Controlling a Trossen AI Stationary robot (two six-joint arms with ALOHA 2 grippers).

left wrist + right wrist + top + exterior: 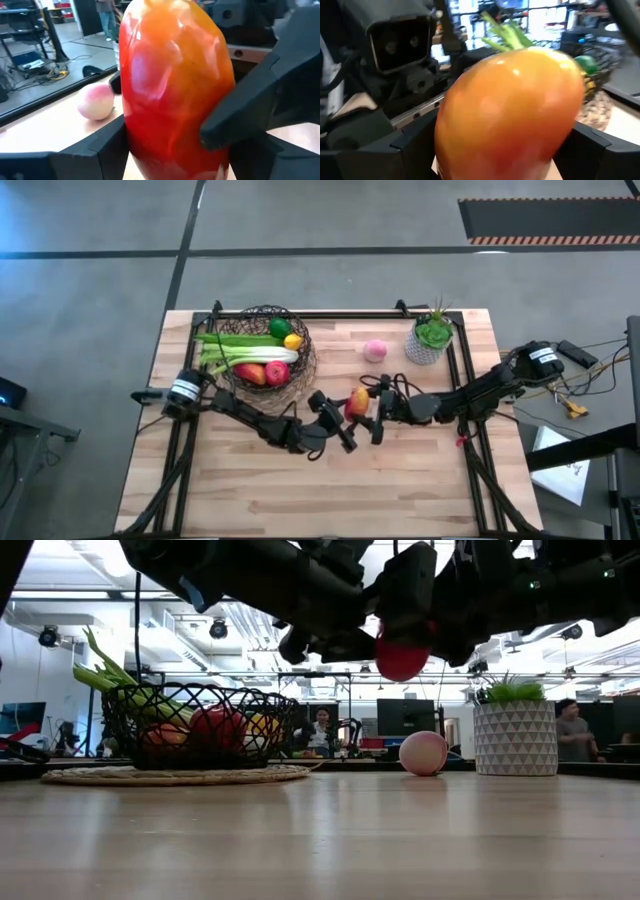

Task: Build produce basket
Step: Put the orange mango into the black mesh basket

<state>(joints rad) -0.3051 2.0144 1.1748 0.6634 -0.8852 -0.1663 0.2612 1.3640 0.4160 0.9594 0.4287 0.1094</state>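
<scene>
1. Above the pale wooden plank worktop (300, 490), at the middle of the high view, the left pincer (345, 425) and right pincer (378, 418) meet around a red-orange toy mango (357, 402).
2. Both pincers have their dark fingers closed against the mango's sides; the low view shows it held clear of the worktop.
3. A pink toy peach (374, 350) lies at about 12 o'clock from the mango.
4. A small green plant in a white patterned pot (430, 338) stands at 2 o'clock.
5. The round dark woven-wire basket (300, 370), at 10 o'clock, holds pale celery stalk (245, 355), red tomato (277, 372), yellow lemon (292, 341) and green lime (279, 328).
</scene>
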